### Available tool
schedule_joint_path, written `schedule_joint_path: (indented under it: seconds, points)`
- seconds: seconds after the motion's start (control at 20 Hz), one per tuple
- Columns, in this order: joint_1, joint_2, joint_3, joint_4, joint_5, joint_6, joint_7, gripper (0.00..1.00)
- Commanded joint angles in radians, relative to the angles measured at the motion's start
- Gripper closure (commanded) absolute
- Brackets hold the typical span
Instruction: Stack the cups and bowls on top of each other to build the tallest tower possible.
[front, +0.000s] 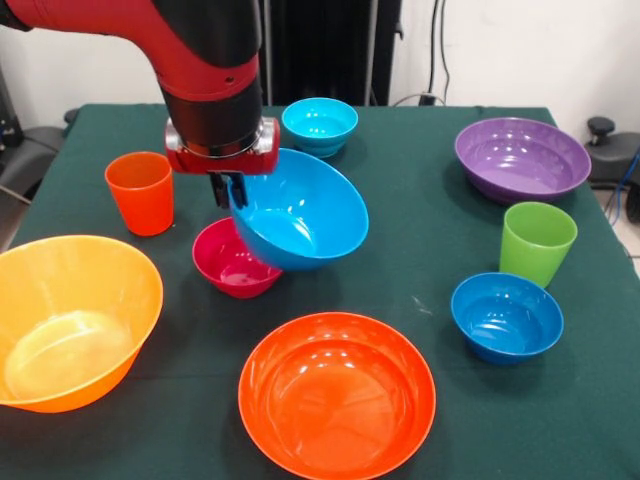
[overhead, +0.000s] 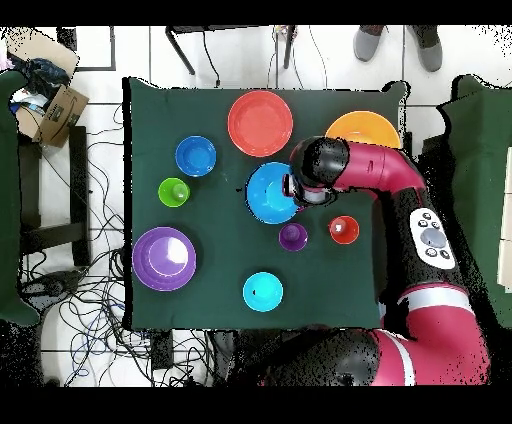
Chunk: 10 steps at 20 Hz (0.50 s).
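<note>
My gripper (front: 230, 192) is shut on the rim of the sky-blue bowl (front: 300, 215) and holds it tilted in the air, just above the small magenta bowl (front: 232, 268). From overhead the gripper (overhead: 291, 189) sits at the sky-blue bowl's (overhead: 268, 192) right rim, and the magenta bowl is hidden. The yellow-orange bowl (front: 70, 320), orange-red bowl (front: 337, 395), purple bowl (front: 522, 158), dark blue bowl (front: 506, 317) and cyan bowl (front: 320, 125) stand apart on the table. The orange cup (front: 140, 192) and lime green cup (front: 537, 243) stand upright. The purple cup (overhead: 293, 236) shows only from overhead. No tower stands.
The table has a dark green cloth (front: 420, 230). From overhead, cables (overhead: 80, 250) and a cardboard box (overhead: 55, 110) lie on the floor to the left, and a person's shoes (overhead: 375, 42) show at the top edge.
</note>
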Motion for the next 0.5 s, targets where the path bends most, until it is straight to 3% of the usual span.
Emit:
schedule_joint_path:
  seconds: [0.05,0.5]
  points:
    - [0.003,0.033,0.092,0.025,-0.11,-0.053,-0.264,1.0]
    - [-0.023,0.037,0.117,0.032,-0.126,-0.07,-0.264,1.0]
